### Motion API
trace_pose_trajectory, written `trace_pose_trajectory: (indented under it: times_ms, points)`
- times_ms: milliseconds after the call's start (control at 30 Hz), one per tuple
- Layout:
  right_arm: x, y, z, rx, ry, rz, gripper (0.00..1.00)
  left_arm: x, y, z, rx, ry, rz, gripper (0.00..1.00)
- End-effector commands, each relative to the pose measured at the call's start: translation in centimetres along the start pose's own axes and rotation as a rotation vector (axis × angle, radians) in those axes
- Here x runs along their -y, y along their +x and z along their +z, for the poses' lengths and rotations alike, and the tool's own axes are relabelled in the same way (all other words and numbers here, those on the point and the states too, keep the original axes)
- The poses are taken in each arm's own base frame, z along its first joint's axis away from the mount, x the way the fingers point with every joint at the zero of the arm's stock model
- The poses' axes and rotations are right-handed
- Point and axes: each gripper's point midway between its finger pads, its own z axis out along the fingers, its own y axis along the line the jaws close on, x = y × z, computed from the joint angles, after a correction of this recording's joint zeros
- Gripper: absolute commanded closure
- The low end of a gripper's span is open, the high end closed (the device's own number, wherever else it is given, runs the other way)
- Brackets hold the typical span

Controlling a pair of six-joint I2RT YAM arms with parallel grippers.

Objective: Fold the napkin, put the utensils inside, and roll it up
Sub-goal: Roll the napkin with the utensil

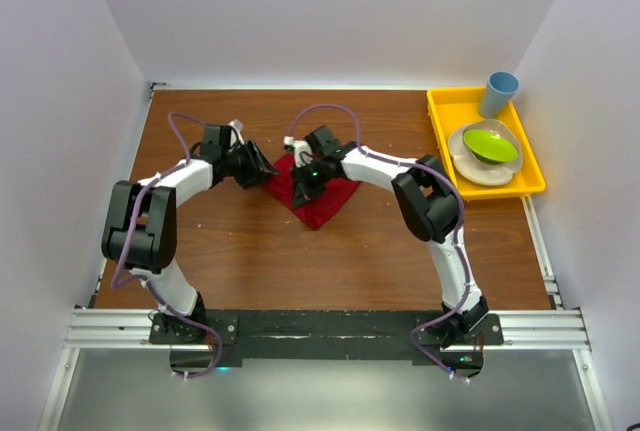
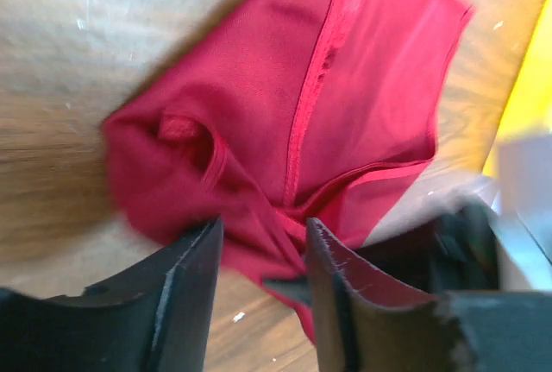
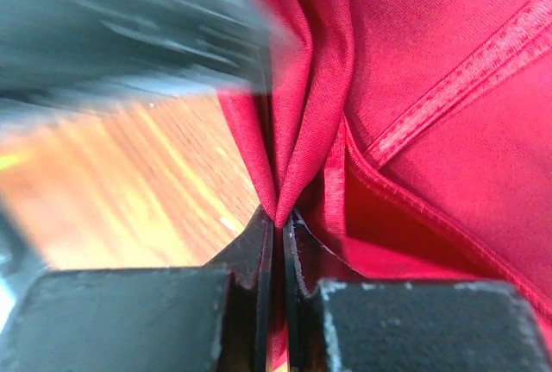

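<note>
- A brown wooden table (image 1: 300, 251), its grained top scuffed and flecked, sits in the middle of a booth.
- A plain white back wall (image 1: 330, 11) rises from the table's far edge.
- A white left wall (image 1: 50, 121) and a white right wall (image 1: 600, 61) close in the table's sides.
- An aluminium rail (image 1: 540, 328) runs along the table's near edge.
- A dull grey surface (image 1: 320, 396) lies nearer than the rail.
- Soft, even light falls on the table, with faint shadows.

the napkin (image 1: 322, 201) is bright red and faintly shiny, with a stitched hem. it lies bunched on the wooden surface (image 1: 250, 251) in a rough triangle, its point toward the near edge. one raised fold is pinched between the right fingers (image 3: 255, 255).
</note>
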Motion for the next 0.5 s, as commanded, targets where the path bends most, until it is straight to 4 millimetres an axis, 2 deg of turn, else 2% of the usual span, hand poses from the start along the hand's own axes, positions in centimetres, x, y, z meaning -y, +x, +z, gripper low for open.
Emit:
trace_pose_trajectory:
  times_ms: [0,67,167,233,267,433,467]
  points:
    - [1.6,3.6,1.0,-0.06,-0.224,0.186,1.0,2.6,-3.2,-3.5,0.113,0.007,0.075,0.49]
    - [2.5,4.6,1.5,-0.096,-0.269,0.263,1.0,2.7,-3.1,-3.6,0.119,0.021,0.07,0.48]
    - [3.7,5.6,2.3,-0.112,-0.294,0.357,1.0,2.6,-1.9,-3.0,0.083,0.058,0.046,0.52]
    - [3.7,5.7,2.5,-0.111,-0.331,0.406,1.0,1.8,-0.7,-2.3,0.051,0.067,0.008,0.52]
    - [4.0,6.1,2.7,-0.117,-0.337,0.429,1.0,2.2,-0.7,-2.1,0.054,0.098,0.009,0.51]
    - [5.2,7.5,3.9,-0.15,-0.326,0.473,1.0,1.2,-0.4,-0.8,0.029,0.064,-0.022,0.47]
    - [5.4,7.6,4.0,-0.152,-0.322,0.476,1.0,0.5,-0.2,-0.6,0.021,0.02,-0.033,0.47]
